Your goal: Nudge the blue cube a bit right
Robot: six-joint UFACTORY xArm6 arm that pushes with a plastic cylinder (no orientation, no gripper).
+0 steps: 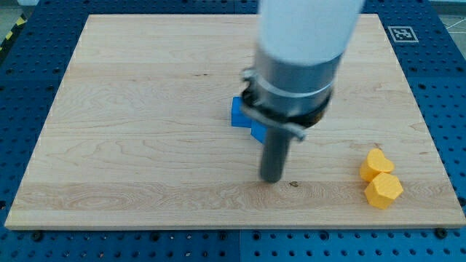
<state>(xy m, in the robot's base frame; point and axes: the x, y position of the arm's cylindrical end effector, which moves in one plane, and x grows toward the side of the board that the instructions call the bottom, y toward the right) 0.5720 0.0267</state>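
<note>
A blue block (pixel 240 116) lies near the middle of the wooden board (pixel 131 109); the arm hides its right part, so its full shape cannot be made out. My tip (pixel 271 177) rests on the board just below and to the right of the visible blue part. The arm's white and grey body (pixel 298 51) hangs over the board's centre.
Two yellow blocks sit close together at the view's lower right: one (pixel 376 164) above, a hexagonal one (pixel 383 191) below. The board lies on a blue perforated table (pixel 29 73). A marker tag (pixel 402 33) is at the top right.
</note>
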